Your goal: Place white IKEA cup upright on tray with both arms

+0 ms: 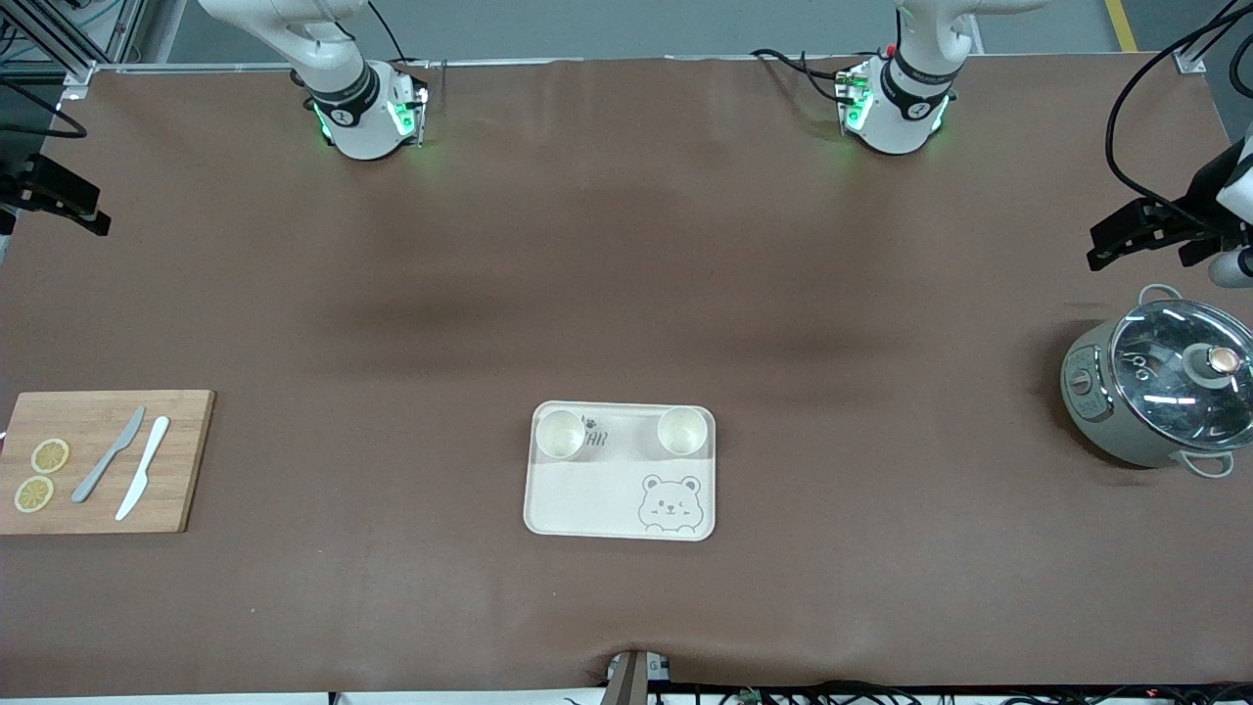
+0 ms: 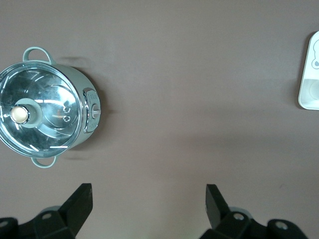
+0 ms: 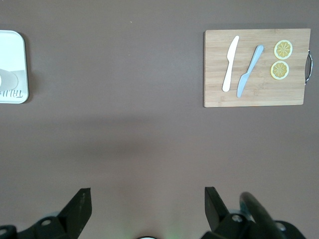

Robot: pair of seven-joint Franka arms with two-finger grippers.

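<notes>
The cream tray (image 1: 607,490) with a bear face lies in the middle of the table, toward the front camera. Two white cups (image 1: 561,433) (image 1: 682,430) stand upright on the tray's edge nearer the robots, one at each corner. My left gripper (image 1: 1150,240) is open and empty above the table at the left arm's end, beside the pot; in the left wrist view (image 2: 148,199) its fingers stand wide apart, with a tray corner (image 2: 311,74) in sight. My right gripper (image 1: 59,201) is open and empty at the right arm's end; the right wrist view (image 3: 148,201) shows a tray edge (image 3: 12,55).
A grey-green pot with a glass lid (image 1: 1160,382) stands at the left arm's end, also in the left wrist view (image 2: 45,117). A wooden cutting board (image 1: 103,460) with two knives and two lemon slices lies at the right arm's end, also in the right wrist view (image 3: 254,67).
</notes>
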